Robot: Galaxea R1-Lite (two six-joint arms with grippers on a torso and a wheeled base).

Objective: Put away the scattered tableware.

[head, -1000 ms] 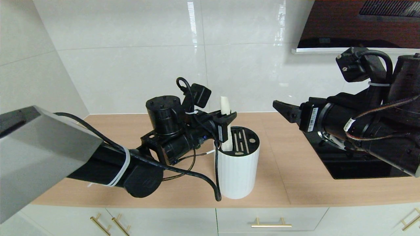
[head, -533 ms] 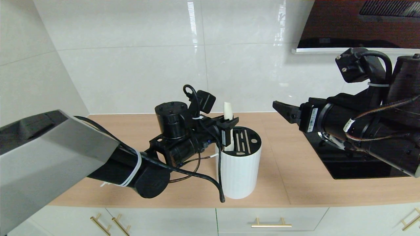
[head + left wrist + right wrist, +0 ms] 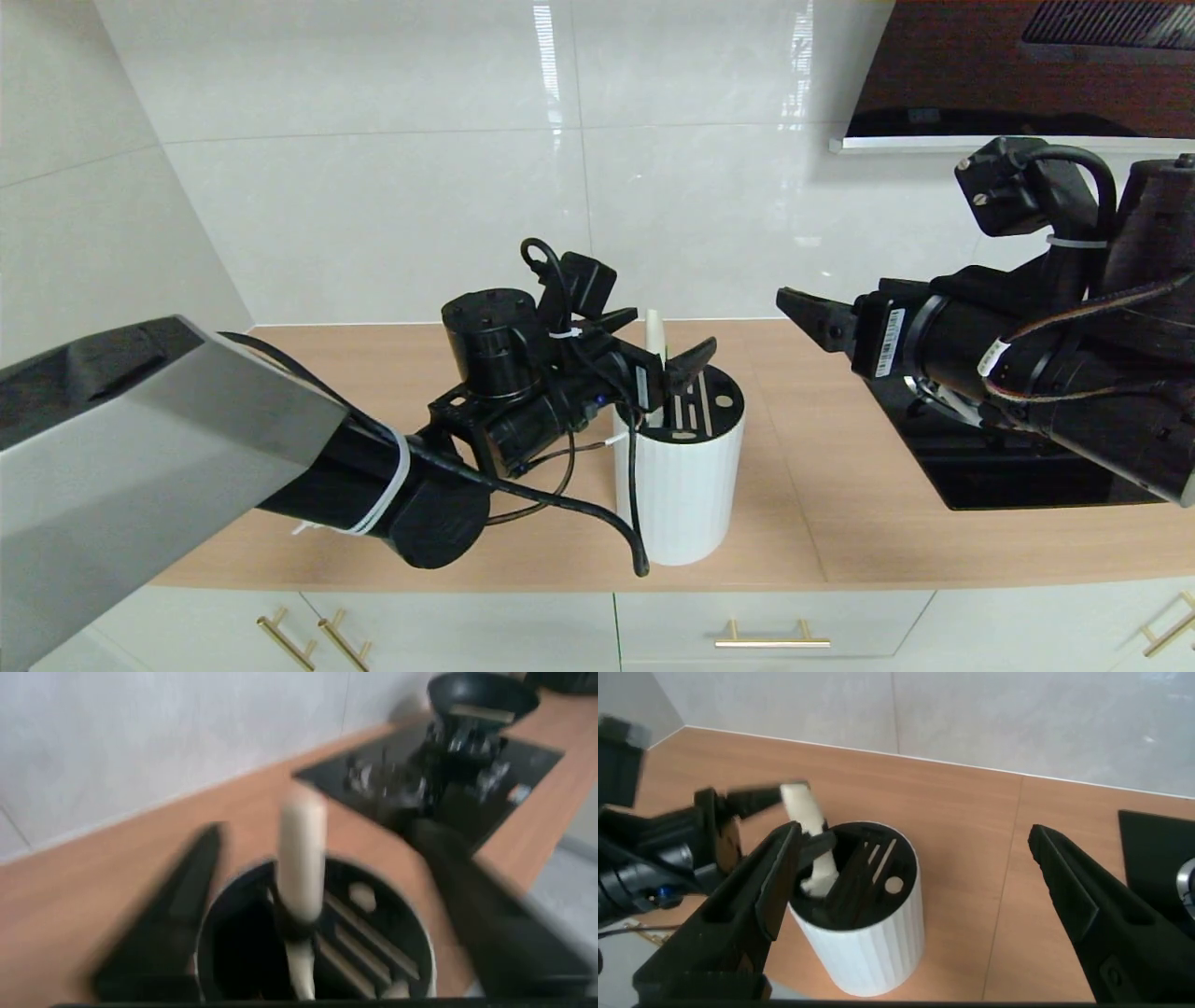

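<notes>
We judge one piece put away: the cream-handled utensil point(image 3: 655, 329) stands in the white ribbed holder point(image 3: 686, 485), our left fingers point(image 3: 693, 358) and right fingers point(image 3: 1102, 915) both spread, holding nothing.

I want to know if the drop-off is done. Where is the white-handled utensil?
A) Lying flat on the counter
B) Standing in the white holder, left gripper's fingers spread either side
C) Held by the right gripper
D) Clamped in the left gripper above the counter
B: the white-handled utensil stands upright in the white holder, and the left gripper is open, with a gap between each finger and the handle.
</notes>
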